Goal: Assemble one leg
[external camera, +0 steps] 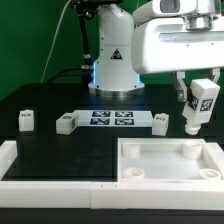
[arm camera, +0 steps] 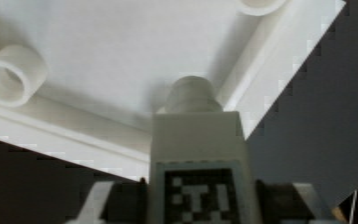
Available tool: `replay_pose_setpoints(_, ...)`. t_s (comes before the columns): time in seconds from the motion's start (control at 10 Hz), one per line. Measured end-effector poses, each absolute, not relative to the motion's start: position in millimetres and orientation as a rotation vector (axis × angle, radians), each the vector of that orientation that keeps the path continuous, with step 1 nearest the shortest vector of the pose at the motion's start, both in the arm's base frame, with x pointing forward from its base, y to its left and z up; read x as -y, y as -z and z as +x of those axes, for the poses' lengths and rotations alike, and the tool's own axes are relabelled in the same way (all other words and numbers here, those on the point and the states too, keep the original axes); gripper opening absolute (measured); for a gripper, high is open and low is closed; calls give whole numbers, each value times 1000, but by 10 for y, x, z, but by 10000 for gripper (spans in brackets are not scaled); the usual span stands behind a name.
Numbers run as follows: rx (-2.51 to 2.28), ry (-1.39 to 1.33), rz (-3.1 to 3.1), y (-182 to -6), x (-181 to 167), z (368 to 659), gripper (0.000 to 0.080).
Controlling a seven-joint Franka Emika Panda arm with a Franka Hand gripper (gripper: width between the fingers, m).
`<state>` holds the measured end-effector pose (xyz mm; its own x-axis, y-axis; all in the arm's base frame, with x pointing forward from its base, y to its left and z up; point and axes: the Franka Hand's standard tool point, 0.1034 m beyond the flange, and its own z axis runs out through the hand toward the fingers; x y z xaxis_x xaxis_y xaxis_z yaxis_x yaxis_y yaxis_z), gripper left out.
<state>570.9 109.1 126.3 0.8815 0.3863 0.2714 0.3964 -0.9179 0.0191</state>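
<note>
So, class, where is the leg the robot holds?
The leg hangs in the jaws on the exterior view's right, just above the far corner of the tray there.

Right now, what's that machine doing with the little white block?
The robot arm's pincer is shut on one small white leg and holds it in the air over the large white tray, narrow end down. It hangs near the tray's far corner on the exterior view's right, not yet set in. Three other legs lie on the black table beside the marker board.
</note>
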Motion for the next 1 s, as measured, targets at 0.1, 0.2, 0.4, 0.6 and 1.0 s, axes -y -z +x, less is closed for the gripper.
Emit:
replay_pose_setpoints(0.1, 632, 484, -3004, -1278, -1083, 5746, 291)
replay_pose_setpoints(0.2, 633, 475, -3005, -1256, -1080, 5721, 291)
replay_pose_setpoints(0.4, 567, 519, -2999, -1250, -1098, 5763, 291)
replay_pose_setpoints(0.6, 486, 510, -2988, -1208, -1261, 5927, 291)
replay_pose_setpoints(1.0, 464, 610, -2963, -1125, -1279, 6209, 291)
